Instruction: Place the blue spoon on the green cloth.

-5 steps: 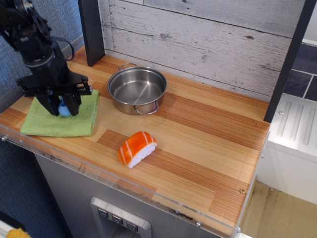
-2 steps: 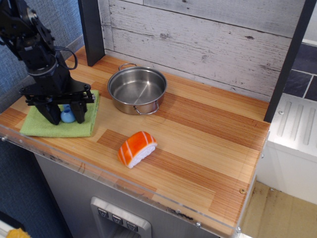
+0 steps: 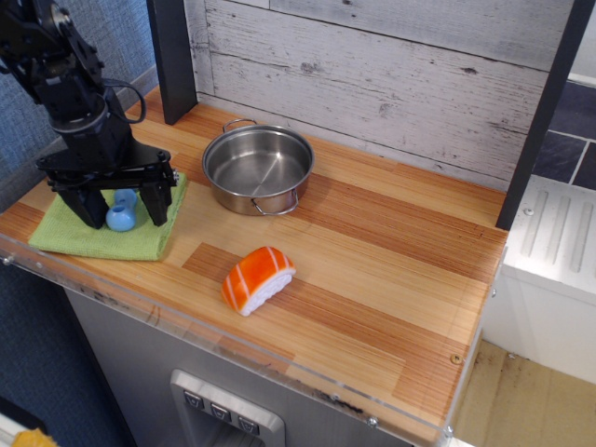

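Observation:
The blue spoon lies on the green cloth at the left front of the wooden counter; only its light-blue part shows between the fingers. My black gripper stands over the cloth with its two fingers spread wide, one on each side of the spoon, and it does not grip the spoon. The cloth lies flat, its back part hidden by the gripper.
A steel pot stands to the right of the cloth. An orange-and-white sushi piece lies near the counter's front edge. A dark post stands behind the gripper, and a plank wall runs along the back.
The gripper opened its fingers and let go of the spoon, which now rests on the cloth. The cloth shifted slightly toward the left front.

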`<act>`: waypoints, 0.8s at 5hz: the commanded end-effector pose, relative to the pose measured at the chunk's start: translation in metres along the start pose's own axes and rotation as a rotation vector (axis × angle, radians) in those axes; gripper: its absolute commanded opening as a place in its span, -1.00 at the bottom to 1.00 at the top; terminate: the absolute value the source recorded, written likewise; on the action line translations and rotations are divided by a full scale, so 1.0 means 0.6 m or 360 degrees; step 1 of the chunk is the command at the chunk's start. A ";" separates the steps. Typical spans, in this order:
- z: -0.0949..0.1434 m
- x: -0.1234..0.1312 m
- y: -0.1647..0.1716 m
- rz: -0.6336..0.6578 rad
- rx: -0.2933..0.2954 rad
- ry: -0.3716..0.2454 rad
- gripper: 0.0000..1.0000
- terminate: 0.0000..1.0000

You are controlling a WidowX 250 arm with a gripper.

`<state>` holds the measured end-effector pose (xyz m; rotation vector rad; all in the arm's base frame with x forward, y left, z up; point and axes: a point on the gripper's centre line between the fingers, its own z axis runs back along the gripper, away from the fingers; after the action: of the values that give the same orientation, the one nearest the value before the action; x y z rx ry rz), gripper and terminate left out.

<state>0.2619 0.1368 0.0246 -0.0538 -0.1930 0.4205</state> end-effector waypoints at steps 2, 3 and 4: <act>0.136 0.060 -0.042 -0.0154 -0.0012 -0.0211 1.00 -1.00; 0.159 0.063 -0.061 -0.0245 -0.0032 -0.0239 1.00 -1.00; 0.159 0.063 -0.061 -0.0245 -0.0032 -0.0239 1.00 -1.00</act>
<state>0.2905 0.1162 0.1106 -0.0421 -0.2945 0.2760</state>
